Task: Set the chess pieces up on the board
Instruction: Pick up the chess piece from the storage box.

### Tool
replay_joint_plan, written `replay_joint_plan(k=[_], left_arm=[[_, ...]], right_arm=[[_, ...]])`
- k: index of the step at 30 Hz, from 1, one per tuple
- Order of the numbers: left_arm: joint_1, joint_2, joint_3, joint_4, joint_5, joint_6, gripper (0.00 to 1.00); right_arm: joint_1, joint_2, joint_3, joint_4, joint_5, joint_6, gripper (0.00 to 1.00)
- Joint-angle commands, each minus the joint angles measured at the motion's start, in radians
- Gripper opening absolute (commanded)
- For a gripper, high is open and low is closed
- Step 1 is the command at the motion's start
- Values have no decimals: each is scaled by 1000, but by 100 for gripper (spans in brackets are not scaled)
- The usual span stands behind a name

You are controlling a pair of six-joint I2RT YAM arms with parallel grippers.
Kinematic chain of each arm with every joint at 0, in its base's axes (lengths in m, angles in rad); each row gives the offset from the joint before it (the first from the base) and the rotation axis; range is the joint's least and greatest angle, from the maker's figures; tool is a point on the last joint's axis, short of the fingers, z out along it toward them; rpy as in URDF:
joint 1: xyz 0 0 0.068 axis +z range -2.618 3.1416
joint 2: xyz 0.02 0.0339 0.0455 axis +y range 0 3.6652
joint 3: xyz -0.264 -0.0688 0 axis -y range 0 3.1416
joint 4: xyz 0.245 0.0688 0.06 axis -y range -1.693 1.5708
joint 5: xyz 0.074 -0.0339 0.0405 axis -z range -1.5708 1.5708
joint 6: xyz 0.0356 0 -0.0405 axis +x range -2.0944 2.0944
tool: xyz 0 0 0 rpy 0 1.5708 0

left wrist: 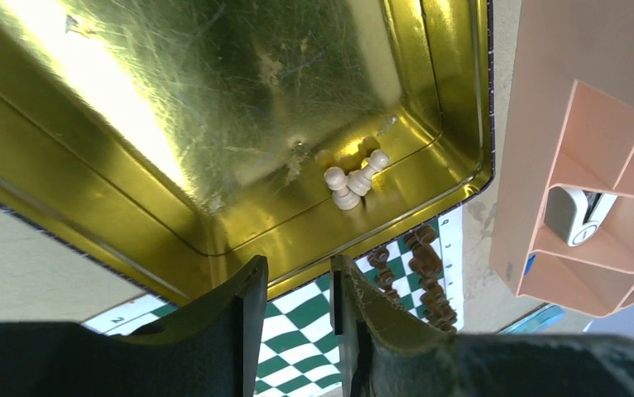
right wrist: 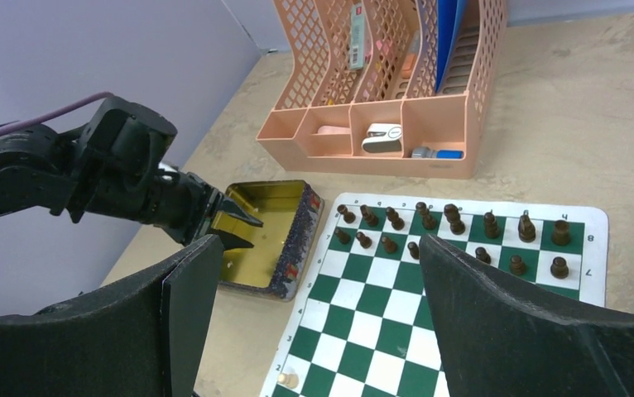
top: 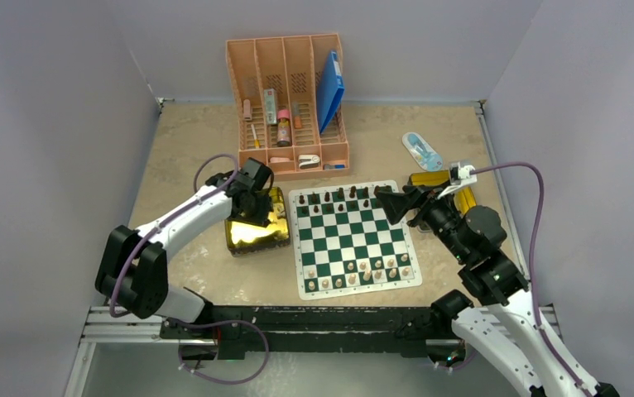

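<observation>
Left gripper [left wrist: 297, 277], narrowly parted and empty, hovers over the gold tin [left wrist: 173, 99] at the board's [top: 351, 236] nine o'clock. Pale chessmen [left wrist: 352, 182] lie inside the tin. Right gripper [right wrist: 318, 244], spread wide, is at three o'clock.

Plain pale grey walls [top: 49, 91] box me in; my mottled beige worktop [top: 189, 141] meets an aluminium rail [top: 123, 331].

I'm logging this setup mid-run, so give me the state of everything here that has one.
left gripper: partly open, empty, over the gold tin.
right gripper: wide open, empty, over the board's edge.
gold tin: lidless, a few pale pieces lying in one corner.
board: flat, gaps in the near pale rows.
dark pieces: upright on the far two rows.
</observation>
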Motion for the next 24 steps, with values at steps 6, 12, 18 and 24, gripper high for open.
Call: replay_joint_plan(k=[6,12,18,24], left_arm=[[4,78,-3,130,-13,-101,33],[3,95,-61,236,8,-125,40],[3,149,-34,250,23,-133,41],[7,182,-18,219,35,-151,40]], right_arm=[[-1,14,12,75,-14,-16,90],[-2,35,17,77,-25,-27,90],[-1,39,9,77,-21,-55,90],[-2,31,0,77,-12,-63,91]])
